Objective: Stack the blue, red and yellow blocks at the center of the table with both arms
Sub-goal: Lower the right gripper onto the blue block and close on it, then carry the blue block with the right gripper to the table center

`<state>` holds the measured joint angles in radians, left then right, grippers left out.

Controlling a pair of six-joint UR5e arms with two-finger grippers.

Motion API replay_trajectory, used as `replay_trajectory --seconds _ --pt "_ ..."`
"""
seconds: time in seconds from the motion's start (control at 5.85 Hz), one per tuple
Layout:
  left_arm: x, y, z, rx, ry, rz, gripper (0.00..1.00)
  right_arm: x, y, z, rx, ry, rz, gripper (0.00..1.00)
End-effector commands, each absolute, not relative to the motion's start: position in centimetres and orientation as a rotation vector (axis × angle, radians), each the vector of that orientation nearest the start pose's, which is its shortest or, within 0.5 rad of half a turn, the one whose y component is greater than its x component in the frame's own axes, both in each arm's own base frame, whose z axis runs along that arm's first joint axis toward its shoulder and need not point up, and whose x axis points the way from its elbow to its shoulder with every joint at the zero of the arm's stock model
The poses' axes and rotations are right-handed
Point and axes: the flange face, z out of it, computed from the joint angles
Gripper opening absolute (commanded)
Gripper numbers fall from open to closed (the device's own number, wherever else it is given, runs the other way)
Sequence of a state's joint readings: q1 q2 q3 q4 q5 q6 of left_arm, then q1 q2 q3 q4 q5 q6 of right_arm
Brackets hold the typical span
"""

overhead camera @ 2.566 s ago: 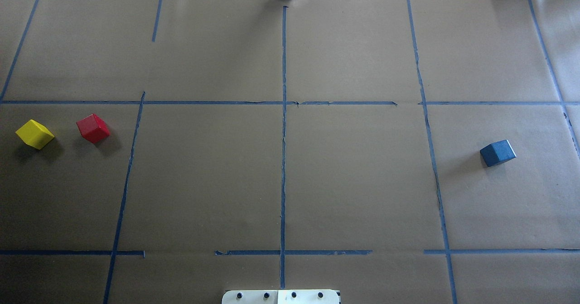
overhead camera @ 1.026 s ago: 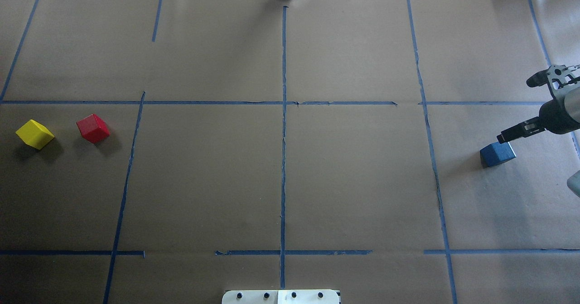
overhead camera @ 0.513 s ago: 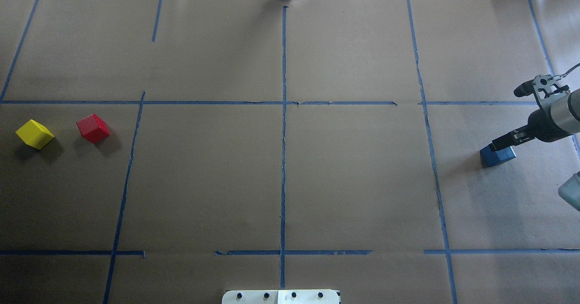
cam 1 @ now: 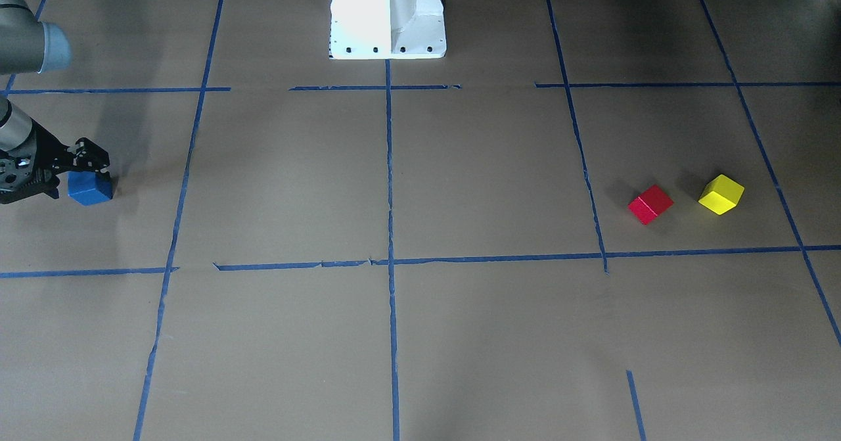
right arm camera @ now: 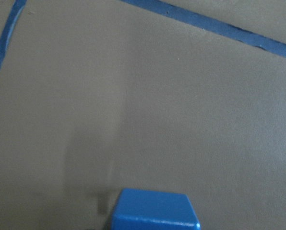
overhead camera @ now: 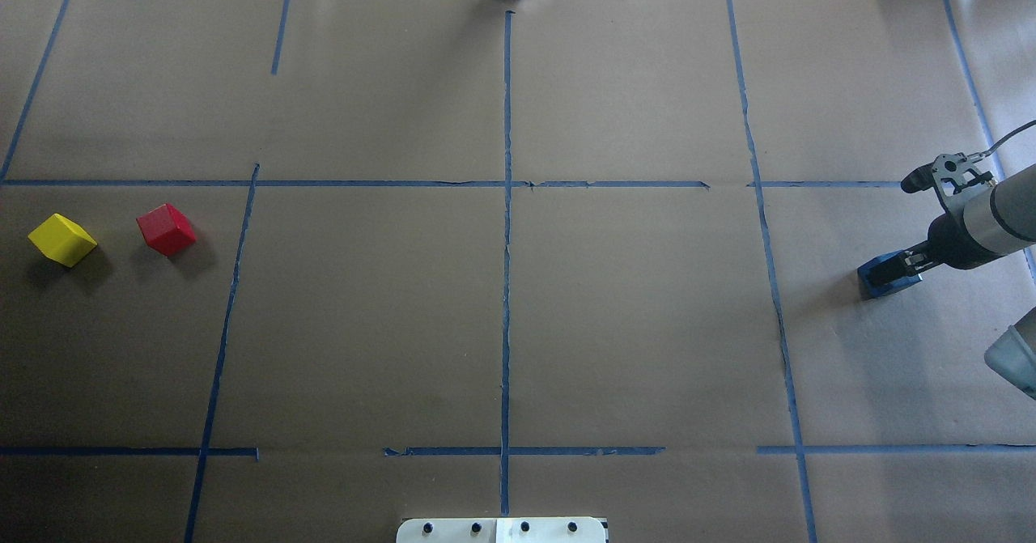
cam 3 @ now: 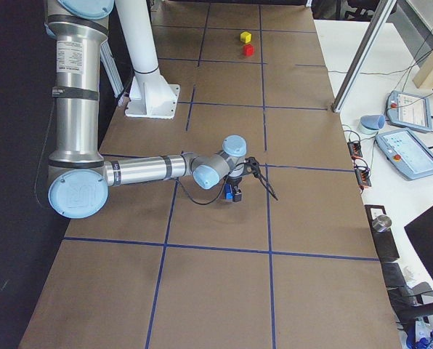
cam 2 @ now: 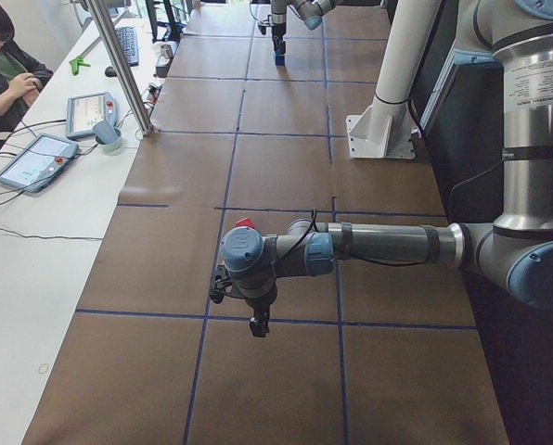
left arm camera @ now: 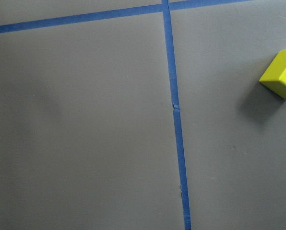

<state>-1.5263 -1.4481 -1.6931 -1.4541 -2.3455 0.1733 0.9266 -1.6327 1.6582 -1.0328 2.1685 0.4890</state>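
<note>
Blue block (overhead camera: 872, 281), near right edge of counter (overhead camera: 631, 324): is being straddled by right gripper (overhead camera: 893, 268), jaws spread. Left gripper (cam 2: 257, 324): state cannot be told.

The counter (overhead camera: 631, 316), covered in brown paper, is divided into rectangles by strips of blue tape (overhead camera: 507, 284). A yellow cube-shaped block (overhead camera: 61, 239) and a red cube-shaped block (overhead camera: 167, 229) lie near each other, not touching, toward one end. A blue cube-shaped block (cam 1: 90, 190) lies well apart, toward the other end. A white base plate (cam 1: 387, 45) sits at mid-edge.
</note>
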Motion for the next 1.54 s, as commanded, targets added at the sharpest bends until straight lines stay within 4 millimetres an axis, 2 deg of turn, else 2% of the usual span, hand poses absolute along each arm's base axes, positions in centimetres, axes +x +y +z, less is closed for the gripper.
replay_trajectory --seconds 0.0,0.17,0.34,0.51,0.68,0.86,1.03,1.37 --pt "-4.4 -43.3 66.7 -0.064 0.780 0.160 1.00 -24.1 -43.8 59.9 0.134 -0.781 -0.325 0.19" --pt "-4.4 -43.3 66.7 -0.062 0.780 0.161 1.00 -24.1 -43.9 59.1 0.150 -0.786 -0.329 0.08" --pt "-4.4 -43.4 66.6 -0.058 0.780 0.163 1.00 -24.4 -44.3 56.7 0.181 -0.809 -0.338 0.02" --pt "-4.4 -43.4 66.6 -0.056 0.780 0.163 1.00 -25.8 -45.9 53.4 0.197 -0.845 -0.282 0.02" --pt "-4.4 -43.4 66.5 -0.053 0.780 0.164 1.00 -29.4 -47.9 48.4 0.166 -0.881 -0.211 0.02" --pt "-4.4 -43.4 66.5 -0.052 0.780 0.165 1.00 -34.0 -49.3 42.7 0.136 -0.898 -0.191 0.02" --pt "-4.4 -43.4 66.5 -0.052 0.780 0.165 1.00 -39.9 -49.2 35.9 0.098 -0.902 -0.163 0.02" --pt "-4.4 -43.4 66.5 -0.052 0.780 0.165 1.00 -51.1 -46.0 25.7 0.064 -0.864 -0.029 0.02"
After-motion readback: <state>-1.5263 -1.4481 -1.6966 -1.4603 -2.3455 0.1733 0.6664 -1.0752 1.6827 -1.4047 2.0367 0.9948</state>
